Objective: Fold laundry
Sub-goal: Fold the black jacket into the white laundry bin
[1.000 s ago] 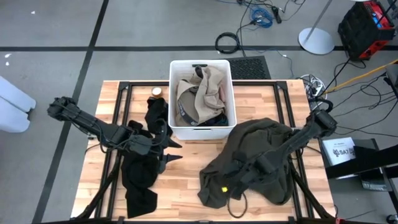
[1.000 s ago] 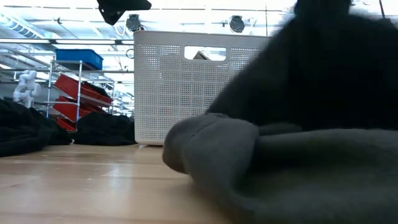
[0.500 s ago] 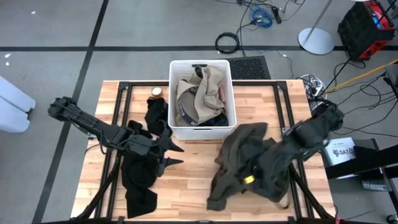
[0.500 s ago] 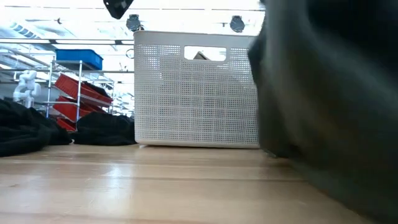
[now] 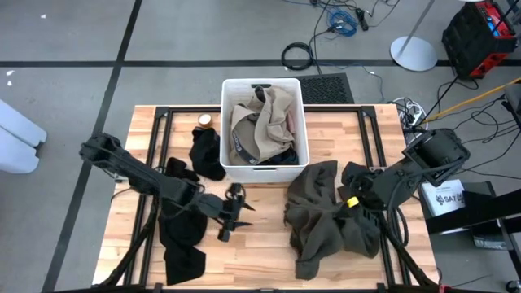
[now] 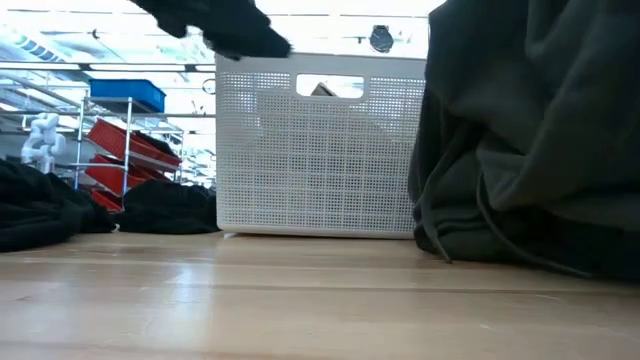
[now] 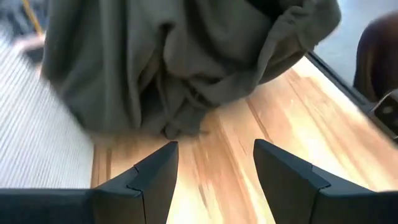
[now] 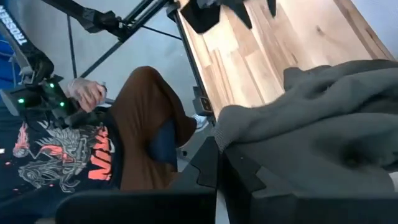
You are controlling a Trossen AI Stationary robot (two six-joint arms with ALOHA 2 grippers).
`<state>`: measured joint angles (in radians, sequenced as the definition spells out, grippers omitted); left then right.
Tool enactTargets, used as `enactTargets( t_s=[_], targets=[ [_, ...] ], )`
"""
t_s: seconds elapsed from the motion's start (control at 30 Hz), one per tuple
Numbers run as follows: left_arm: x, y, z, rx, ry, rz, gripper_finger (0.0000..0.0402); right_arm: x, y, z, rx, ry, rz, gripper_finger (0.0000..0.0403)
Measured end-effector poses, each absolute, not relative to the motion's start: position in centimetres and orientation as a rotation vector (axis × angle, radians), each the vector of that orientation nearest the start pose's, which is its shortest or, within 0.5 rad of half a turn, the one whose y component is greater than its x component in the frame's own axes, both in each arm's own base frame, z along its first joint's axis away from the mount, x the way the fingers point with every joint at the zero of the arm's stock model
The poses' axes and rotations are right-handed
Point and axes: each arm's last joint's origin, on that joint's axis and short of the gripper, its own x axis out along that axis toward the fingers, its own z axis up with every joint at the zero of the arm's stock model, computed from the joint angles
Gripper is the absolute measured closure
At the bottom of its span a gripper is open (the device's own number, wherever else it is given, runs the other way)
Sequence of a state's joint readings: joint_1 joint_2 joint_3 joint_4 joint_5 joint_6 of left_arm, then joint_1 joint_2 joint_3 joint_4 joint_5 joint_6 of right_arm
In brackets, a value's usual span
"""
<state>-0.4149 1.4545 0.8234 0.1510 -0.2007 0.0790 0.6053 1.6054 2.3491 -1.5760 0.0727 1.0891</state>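
Dark olive-grey garment. Black clothes on pale wood table. White perforated bin holds beige-tan cloth. My fingers: black.

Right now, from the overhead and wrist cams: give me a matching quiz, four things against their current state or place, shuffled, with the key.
Things:
1. large dark olive-grey garment
2. beige-tan cloth garment
3. left gripper
4. right gripper

States or places:
A. inside the white rectangular plastic bin
B. open, empty, over bare wooden table
C. shut on cloth
D. bunched on the table's right half, partly lifted

Pairs: 1-D, 2-A, 3-B, 4-C
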Motion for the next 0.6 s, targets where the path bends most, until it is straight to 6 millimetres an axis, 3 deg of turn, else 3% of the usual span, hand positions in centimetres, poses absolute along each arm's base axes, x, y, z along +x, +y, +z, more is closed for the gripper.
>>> enactTargets(
  t_s=[0.2, 0.5, 0.6],
  targets=[
    [31.4, -13.1, 19.6, 0.276, 0.319, -0.218, 0.0183, 19.7, 13.3, 50.1, 0.693, 0.968, 0.018, 0.0403],
    [34.9, -12.3, 14.6, 0.344, 0.274, -0.055, 0.0183, 19.7, 13.5, 50.0, 0.683, 0.975, 0.025, 0.0403],
    [36.4, -12.4, 14.4, 0.35, 0.27, 0.004, 0.0183, 19.7, 13.5, 50.0, 0.681, 0.972, 0.023, 0.0403]
  ],
)
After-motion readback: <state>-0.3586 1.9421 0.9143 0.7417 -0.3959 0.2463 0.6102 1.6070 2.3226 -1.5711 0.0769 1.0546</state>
